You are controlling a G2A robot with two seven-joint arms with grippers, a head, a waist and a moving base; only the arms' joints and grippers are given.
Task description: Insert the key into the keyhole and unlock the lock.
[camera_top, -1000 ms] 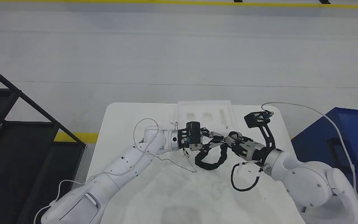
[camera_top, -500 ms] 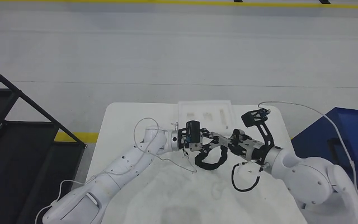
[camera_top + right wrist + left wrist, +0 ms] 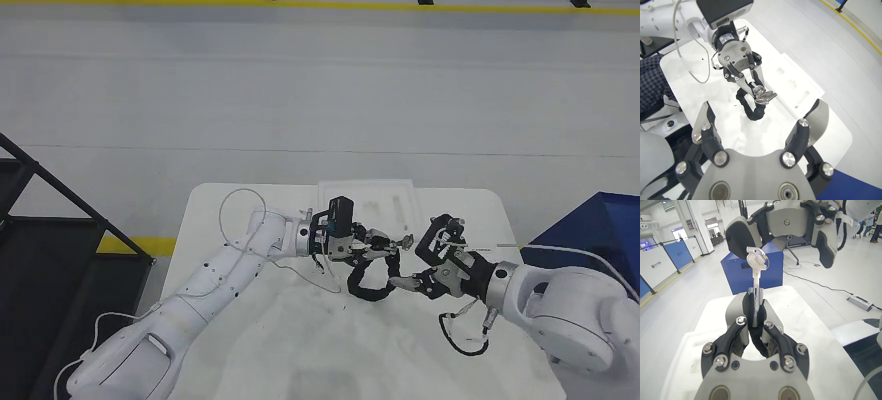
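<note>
R claw (image 3: 762,109) nearest: spread wide, holding nothing, facing the key (image 3: 757,260) but apart from it. L claw (image 3: 755,302) is pinched tight on the lock (image 3: 758,292) cylinder, held above the middle of the table (image 3: 480,205). Key blade sits in the keyhole, head sticking out twd the R claw. Lock's black cable (image 3: 753,113) loops down below, btw the two claws. Beyond them a white foam tray (image 3: 375,200) lies at the table's far edge. Blue box (image 3: 600,225) stands off the table on the robot's right. L wrist cam gives the blade seated in the cylinder; R wrist cam gives the tray's recesses behind the cable.
</note>
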